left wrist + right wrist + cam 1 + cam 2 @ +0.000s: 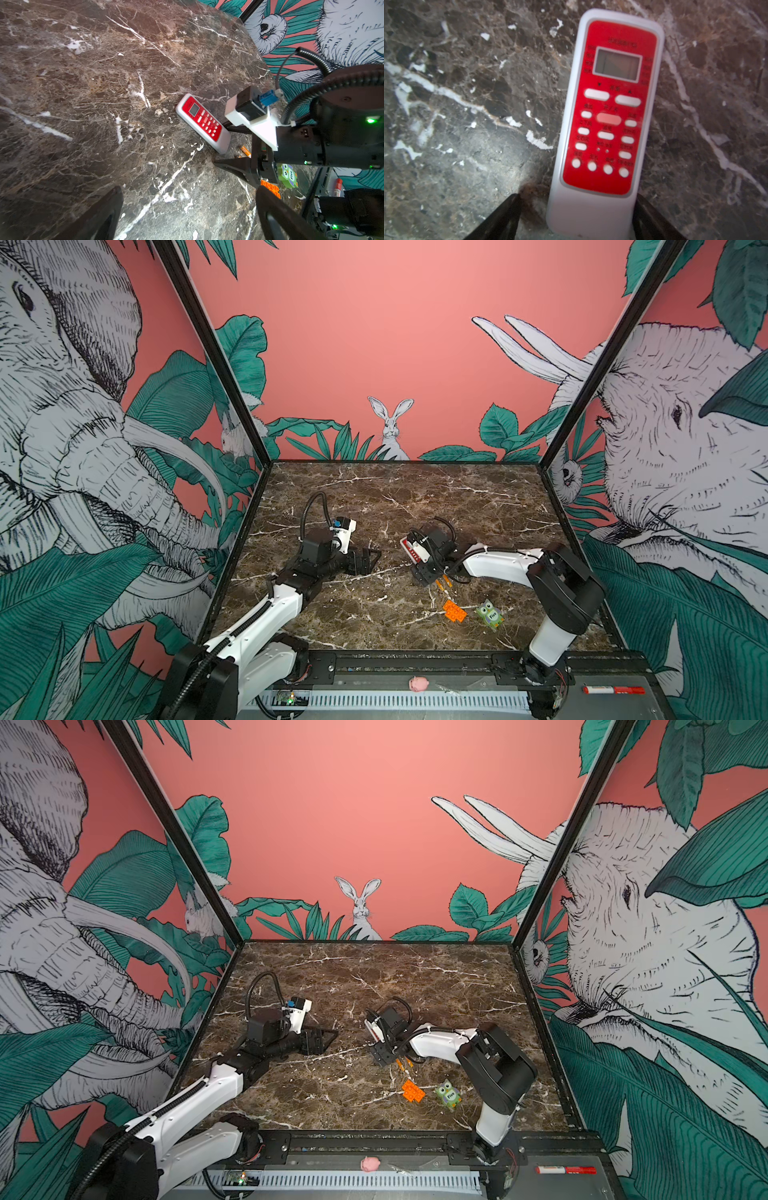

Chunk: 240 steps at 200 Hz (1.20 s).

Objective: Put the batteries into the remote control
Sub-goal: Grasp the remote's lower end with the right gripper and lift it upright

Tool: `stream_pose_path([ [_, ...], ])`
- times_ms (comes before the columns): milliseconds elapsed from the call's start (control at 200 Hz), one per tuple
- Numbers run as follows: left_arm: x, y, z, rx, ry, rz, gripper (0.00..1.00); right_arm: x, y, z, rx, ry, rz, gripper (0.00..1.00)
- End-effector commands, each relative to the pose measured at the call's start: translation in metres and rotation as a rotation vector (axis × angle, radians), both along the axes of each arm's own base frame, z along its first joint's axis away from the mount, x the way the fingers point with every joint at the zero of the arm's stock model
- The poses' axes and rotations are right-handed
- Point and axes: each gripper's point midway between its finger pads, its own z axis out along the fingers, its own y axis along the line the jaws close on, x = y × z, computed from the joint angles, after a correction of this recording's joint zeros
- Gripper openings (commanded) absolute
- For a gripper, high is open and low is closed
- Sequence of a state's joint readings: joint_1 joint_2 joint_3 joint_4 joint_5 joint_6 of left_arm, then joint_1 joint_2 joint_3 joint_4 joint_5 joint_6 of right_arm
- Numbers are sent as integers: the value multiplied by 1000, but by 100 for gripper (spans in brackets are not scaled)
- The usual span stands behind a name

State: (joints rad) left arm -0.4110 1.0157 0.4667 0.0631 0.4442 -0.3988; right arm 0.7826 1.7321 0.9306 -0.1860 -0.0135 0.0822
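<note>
The remote control (608,116) lies red face up on the marble table (415,497), also seen in both top views (414,552) (375,1029). My right gripper (577,196) is open and straddles the remote's plain white end. One finger (645,212) is at the remote's edge; the other finger (506,212) stands a gap away. Two orange batteries (442,581) (403,1063) lie side by side just in front of that gripper; one battery (245,150) shows in the left wrist view. My left gripper (372,560) (190,193) is open and empty, left of the remote.
An orange studded brick (454,610) and a green owl toy (489,615) lie on the table in front of the batteries. A pink pig figure (418,684) and a red marker (614,689) rest on the front rail, off the marble.
</note>
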Motion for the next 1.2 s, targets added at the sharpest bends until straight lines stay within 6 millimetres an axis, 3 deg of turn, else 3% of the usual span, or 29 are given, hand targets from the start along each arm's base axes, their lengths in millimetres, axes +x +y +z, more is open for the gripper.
stream_pose_path([
  [0, -2, -7, 8, -21, -45, -40, 99, 9, 1, 1, 4, -24, -21, 80],
  [395, -8, -22, 17, -36, -82, -96, 99, 9, -6, -5, 5, -21, -41, 56],
  [480, -9, -24, 19, -43, -86, -104, 99, 9, -6, -4, 10, -22, -38, 47],
  [725, -13, -33, 31, -98, -118, -148, 99, 4, 2, 7, 92, -44, -2, 36],
  [860, -13, -39, 49, -161, -154, -167, 100, -5, 15, 28, 225, -86, 69, 28],
  [875, -13, -40, 51, -169, -159, -170, 99, -4, 17, 40, 255, -111, 77, 27],
  [1195, -33, -50, 108, -292, -290, -299, 99, -36, 37, 137, 586, -213, 245, 18],
])
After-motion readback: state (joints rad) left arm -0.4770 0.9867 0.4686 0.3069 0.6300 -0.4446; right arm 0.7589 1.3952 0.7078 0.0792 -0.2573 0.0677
